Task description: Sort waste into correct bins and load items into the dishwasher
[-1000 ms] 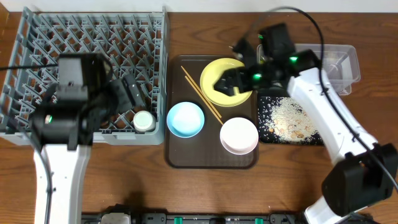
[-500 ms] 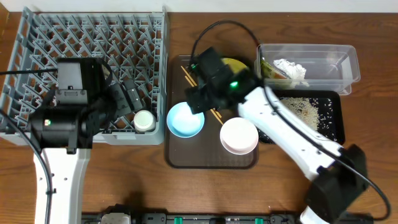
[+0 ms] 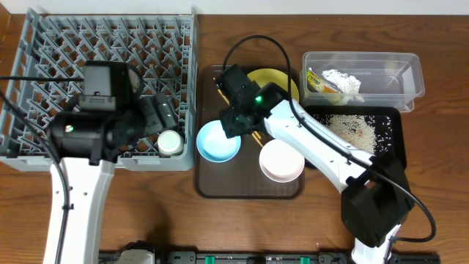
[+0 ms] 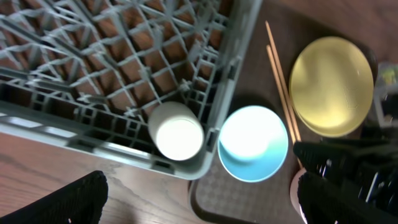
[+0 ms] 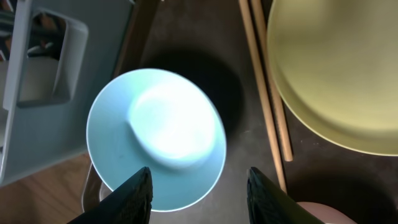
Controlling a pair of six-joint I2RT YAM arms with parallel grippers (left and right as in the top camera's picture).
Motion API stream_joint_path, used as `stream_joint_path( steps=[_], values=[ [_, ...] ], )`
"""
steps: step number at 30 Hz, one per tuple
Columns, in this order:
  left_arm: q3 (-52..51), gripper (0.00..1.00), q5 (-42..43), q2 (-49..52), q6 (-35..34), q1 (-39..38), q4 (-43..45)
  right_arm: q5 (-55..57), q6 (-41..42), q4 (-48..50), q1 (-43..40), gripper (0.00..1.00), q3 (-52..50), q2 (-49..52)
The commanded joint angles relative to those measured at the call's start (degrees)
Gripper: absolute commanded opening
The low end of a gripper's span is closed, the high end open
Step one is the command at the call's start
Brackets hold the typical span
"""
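The light blue bowl [image 3: 218, 141] sits on the brown tray, also in the right wrist view [image 5: 157, 138] and left wrist view [image 4: 253, 143]. My right gripper [image 5: 198, 193] is open just above it, one finger over its rim [image 3: 236, 123]. The yellow plate [image 3: 281, 81], chopsticks [image 5: 264, 87] and white-pinkish bowl [image 3: 281, 160] lie on the same tray. The small white cup [image 3: 170, 142] stands in the grey dish rack [image 3: 44, 44]. My left gripper [image 3: 157, 111] is open and empty over the rack's front right corner. The wrapper [image 3: 320, 81] and tissue [image 3: 344, 82] lie in the clear tub [image 3: 407, 73]. Rice scraps [image 3: 352, 130] lie in the black tray [image 3: 393, 139].
The dark brown serving tray [image 3: 220, 187] sits between the rack and the bins. Bare wooden table [image 3: 220, 227] runs along the front. My right arm stretches from the front right across the tray.
My right gripper swung left from over the yellow plate and bins to above the blue bowl. My left arm shifted slightly right over the rack.
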Motion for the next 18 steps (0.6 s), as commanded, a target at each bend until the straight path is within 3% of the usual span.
stream_joint_path(
  steps=[1, 12, 18],
  values=[
    [-1.1, 0.98, -0.9, 2.2, -0.9, -1.9, -0.1, -2.1, 0.9, -0.2, -2.2, 0.47, 0.0, 0.7],
    [-1.1, 0.98, -0.7, 7.8, -2.8, -2.8, -0.2, -2.8, 0.5, -3.9, -3.2, 0.45, 0.0, 1.0],
    [-1.1, 0.9, -0.7, 10.9, -4.5, -8.3, 0.1, -3.1, 0.4, -4.1, -7.1, 0.46, 0.0, 0.2]
  ],
)
